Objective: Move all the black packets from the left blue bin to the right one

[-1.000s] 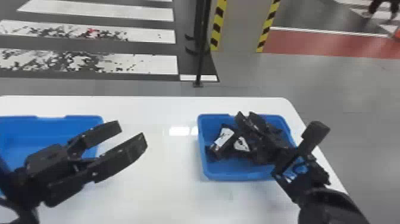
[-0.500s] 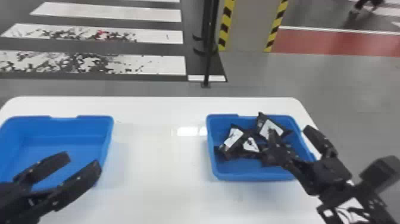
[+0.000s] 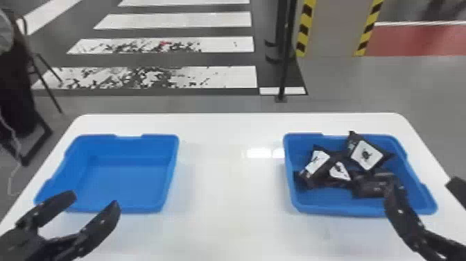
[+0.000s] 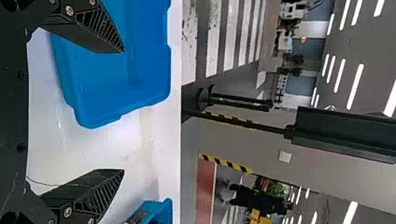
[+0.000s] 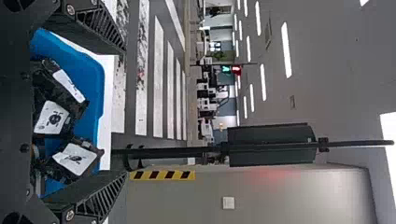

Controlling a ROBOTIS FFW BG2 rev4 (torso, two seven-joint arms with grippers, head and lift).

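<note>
Right gripper withdrawn, sharp-cornered black packets

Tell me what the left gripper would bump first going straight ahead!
Probably the black post beyond the white table, if the left gripper clears the left blue bin. Its height is hard to judge, so the bin might come first.

And there's the left end effector, fingers spread wide, and the right end effector, fingers parted too!
</note>
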